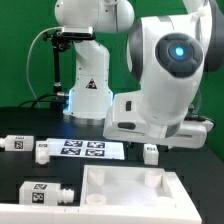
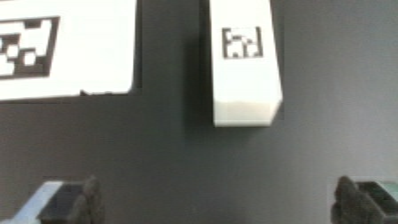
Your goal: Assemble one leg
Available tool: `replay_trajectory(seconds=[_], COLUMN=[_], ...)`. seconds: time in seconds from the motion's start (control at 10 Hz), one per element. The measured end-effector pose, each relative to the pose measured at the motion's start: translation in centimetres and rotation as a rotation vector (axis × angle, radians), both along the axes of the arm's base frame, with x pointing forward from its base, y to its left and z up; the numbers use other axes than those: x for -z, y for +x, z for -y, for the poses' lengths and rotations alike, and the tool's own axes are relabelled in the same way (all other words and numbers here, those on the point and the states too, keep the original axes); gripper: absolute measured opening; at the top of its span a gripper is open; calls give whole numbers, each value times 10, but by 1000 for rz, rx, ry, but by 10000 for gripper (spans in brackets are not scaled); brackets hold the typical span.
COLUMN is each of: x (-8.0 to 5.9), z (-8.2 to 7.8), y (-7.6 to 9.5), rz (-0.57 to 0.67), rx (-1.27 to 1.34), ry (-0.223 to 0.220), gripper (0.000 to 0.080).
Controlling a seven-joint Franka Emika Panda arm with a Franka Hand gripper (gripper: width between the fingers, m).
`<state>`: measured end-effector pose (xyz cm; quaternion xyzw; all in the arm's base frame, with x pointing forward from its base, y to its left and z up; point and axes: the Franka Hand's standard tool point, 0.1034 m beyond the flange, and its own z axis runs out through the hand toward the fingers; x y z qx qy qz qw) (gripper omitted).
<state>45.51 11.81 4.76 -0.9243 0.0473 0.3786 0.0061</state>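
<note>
My gripper (image 2: pixel 219 203) hangs spread wide and empty over the black table (image 2: pixel 160 150), fingertips (image 2: pixel 68 200) clear of the leg (image 2: pixel 246 62). In the exterior view the leg sits near the marker board (image 1: pixel 90 148), at its 3 o'clock, with the white panel (image 1: pixel 130 190) at the board's 6 o'clock.

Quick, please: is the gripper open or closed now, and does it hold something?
The gripper: open, holding nothing; the leg lies loose, not grasped.
</note>
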Motion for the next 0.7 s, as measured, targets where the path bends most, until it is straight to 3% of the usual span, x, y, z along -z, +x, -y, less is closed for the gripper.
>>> replay_trajectory(seconds=[0.3, 0.7], x=[2, 14], z=[1, -5], y=[1, -34], rz=[8, -76], rx=[3, 2], ry=[0, 0], gripper=[649, 649])
